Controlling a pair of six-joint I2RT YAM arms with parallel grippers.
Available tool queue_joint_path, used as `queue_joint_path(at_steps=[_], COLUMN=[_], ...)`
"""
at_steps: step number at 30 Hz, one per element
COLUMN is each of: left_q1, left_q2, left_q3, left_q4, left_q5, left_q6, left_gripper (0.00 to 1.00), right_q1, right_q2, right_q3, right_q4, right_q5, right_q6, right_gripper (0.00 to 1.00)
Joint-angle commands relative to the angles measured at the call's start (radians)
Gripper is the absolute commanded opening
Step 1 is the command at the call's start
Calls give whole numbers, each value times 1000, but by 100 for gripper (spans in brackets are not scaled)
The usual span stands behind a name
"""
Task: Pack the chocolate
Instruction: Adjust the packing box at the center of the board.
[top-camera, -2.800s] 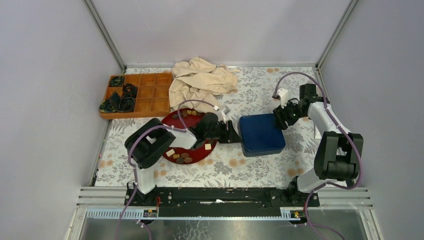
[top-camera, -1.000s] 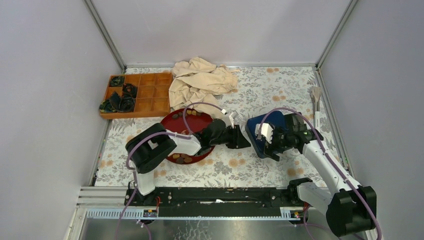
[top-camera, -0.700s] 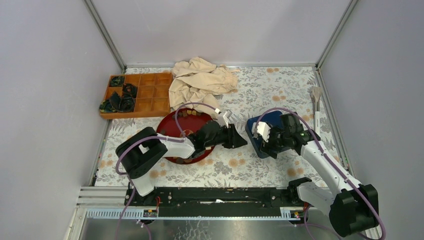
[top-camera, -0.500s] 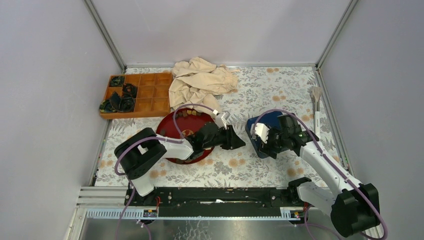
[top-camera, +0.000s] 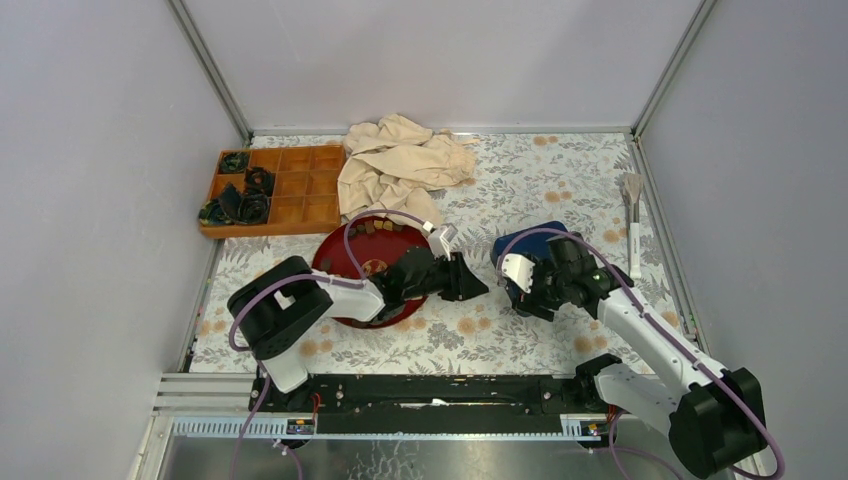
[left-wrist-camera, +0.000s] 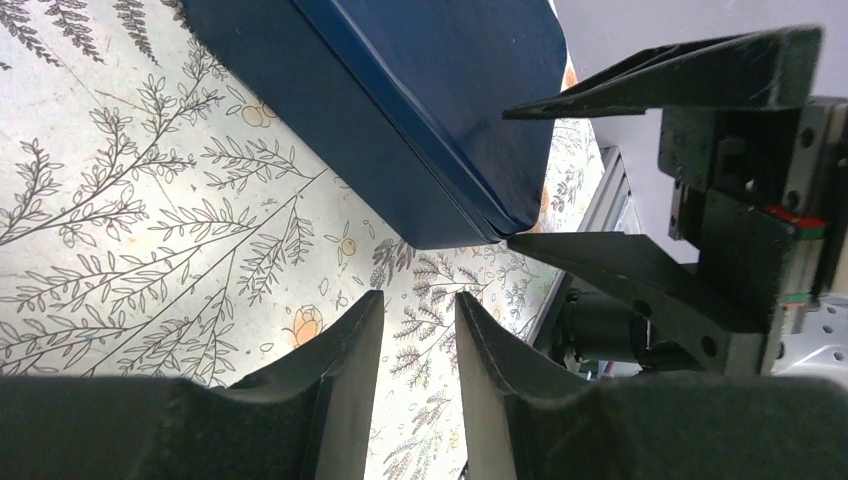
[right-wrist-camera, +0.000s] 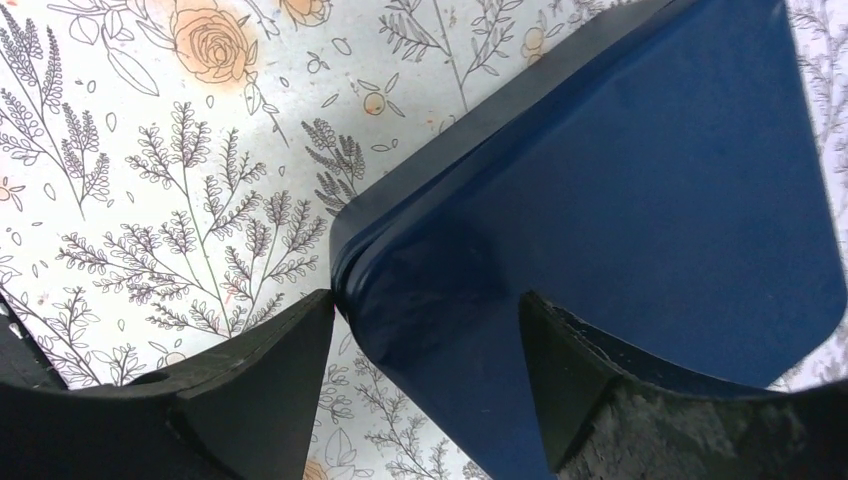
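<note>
Meanwhile, the chocolate (top-camera: 376, 228) lay on the red plate (top-camera: 338, 250) at the middle of the desk (top-camera: 500, 190), partly under my left arm. My left tool (top-camera: 478, 288) (left-wrist-camera: 418, 300) hung past the plate's right rim, low over the floral covering, its fingers narrowly parted and holding nothing. It pointed away from the pieces, towards the blue box (top-camera: 530, 243) (left-wrist-camera: 450, 80) (right-wrist-camera: 650, 200) just beside it. My right tool (top-camera: 516, 296) (right-wrist-camera: 430, 300) was spread wide around the box's near corner, with one fingertip against the edge where lid met base. No chocolate showed in either wrist view. The box stood to the right of the plate.
</note>
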Motion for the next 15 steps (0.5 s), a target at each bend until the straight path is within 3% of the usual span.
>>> queue_joint_path(at_steps=[1,15], left_q1=[7,13], left_q2=[-46,-59], left_q3=[-25,-43], left_q4=[66,78], left_q5=[-30,-37], left_q6=[30,28], left_gripper=[40,41], right_q1=[25,151], right_q2=[-18,-29], right_q3=[105,43], right_q4=[-49,20], right_q5=[34,259], right_q6=[54,123], right_gripper=[75,69])
